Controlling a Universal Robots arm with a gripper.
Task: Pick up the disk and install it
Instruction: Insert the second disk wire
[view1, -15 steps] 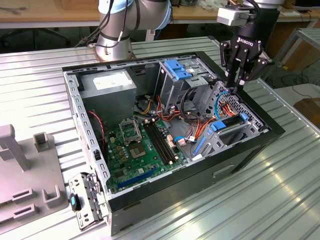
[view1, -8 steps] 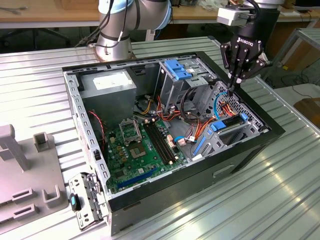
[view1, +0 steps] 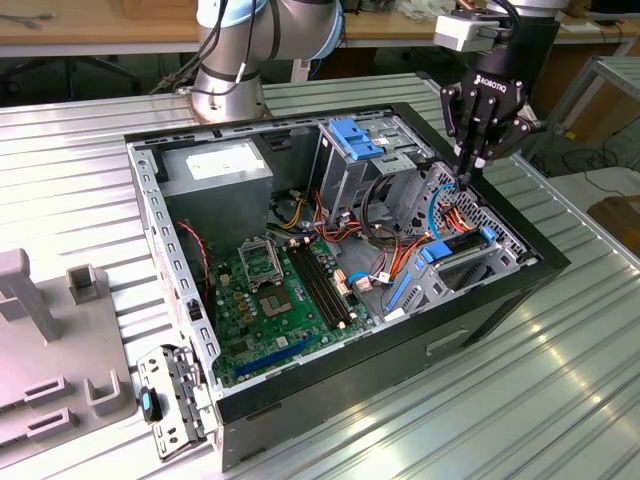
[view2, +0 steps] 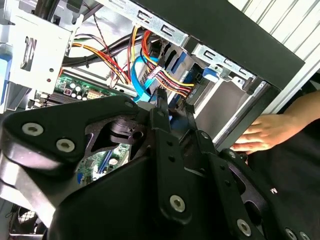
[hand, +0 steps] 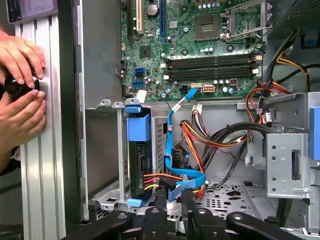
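Green motherboard (view1: 275, 290), grey metal cage (view1: 345, 165), cables (hand: 200, 137)

Disk (hand: 138, 160) sits on edge in the drive cage slot. Dark body, blue rails (view1: 455, 248). Cables plugged in.

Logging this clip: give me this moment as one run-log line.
gripper: over case's drive end, holding end of blue cable | disk: seated in bay, cables attached | hands: on knob outside case

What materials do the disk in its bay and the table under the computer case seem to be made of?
The disk: dark body, probably metal, its finish hard to judge; the bright blue rails look like moulded plastic with a smooth matte surface. The table: probably aluminium, silver-grey, ribbed in long grooves, with soft reflections of light.
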